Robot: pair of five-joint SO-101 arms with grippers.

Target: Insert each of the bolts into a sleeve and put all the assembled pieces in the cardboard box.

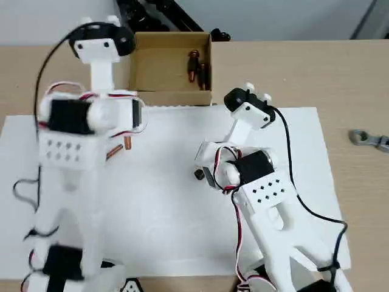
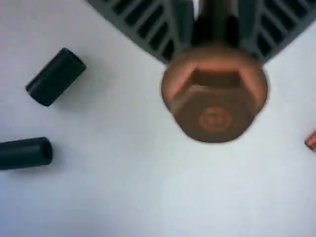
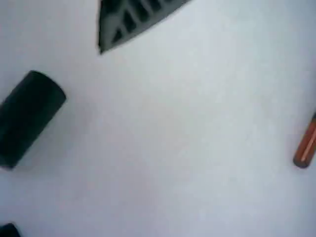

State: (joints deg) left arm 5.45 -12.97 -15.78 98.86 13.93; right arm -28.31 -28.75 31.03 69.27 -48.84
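My left gripper [image 2: 215, 44] is shut on a copper bolt [image 2: 215, 96], whose hexagonal head faces the camera above the white mat. In the high view this gripper [image 1: 127, 143] hangs over the mat's left part, in front of the cardboard box [image 1: 146, 67]. Two black sleeves [image 2: 55, 76] [image 2: 24, 153] lie on the mat beneath it. My right gripper [image 1: 206, 167] is low over the mat's middle, open, with one finger [image 3: 133, 19] showing. A black sleeve [image 3: 27, 116] lies close to it, and a loose copper bolt [image 3: 305, 148] lies farther off. Assembled pieces [image 1: 194, 67] rest in the box.
The white mat [image 1: 164, 213] covers most of the wooden table. A metal wrench [image 1: 364, 138] lies on the bare wood at the far right. Dark objects [image 1: 152, 15] sit behind the box. Cables trail from both arms.
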